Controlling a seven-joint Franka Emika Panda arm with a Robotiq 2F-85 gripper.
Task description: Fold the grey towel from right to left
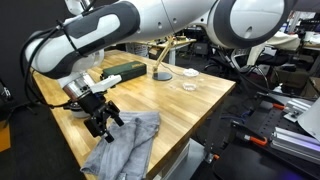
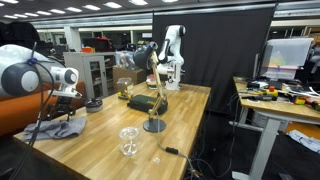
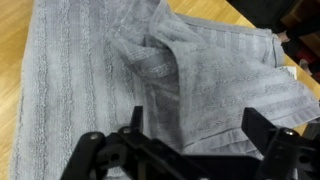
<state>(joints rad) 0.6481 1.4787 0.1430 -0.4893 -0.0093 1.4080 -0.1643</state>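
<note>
The grey towel (image 1: pixel 125 143) lies crumpled at the near corner of the wooden table (image 1: pixel 170 100), partly hanging over the edge. In the wrist view the grey towel (image 3: pixel 120 70) fills the picture, with a rumpled fold bunched up in its middle. My gripper (image 1: pixel 103 123) hangs just above the towel's upper edge. Its fingers (image 3: pixel 195 125) are spread wide with nothing between them. In an exterior view the towel (image 2: pixel 60 127) shows at the table's left edge under the gripper (image 2: pixel 66 106).
A dark green box (image 1: pixel 122 72), a lamp stand with round base (image 1: pixel 161 74) and a clear glass dish (image 1: pixel 188 87) sit further back on the table. A clear cup (image 2: pixel 128 141) and a small black object (image 2: pixel 172 151) stand nearer the front in an exterior view.
</note>
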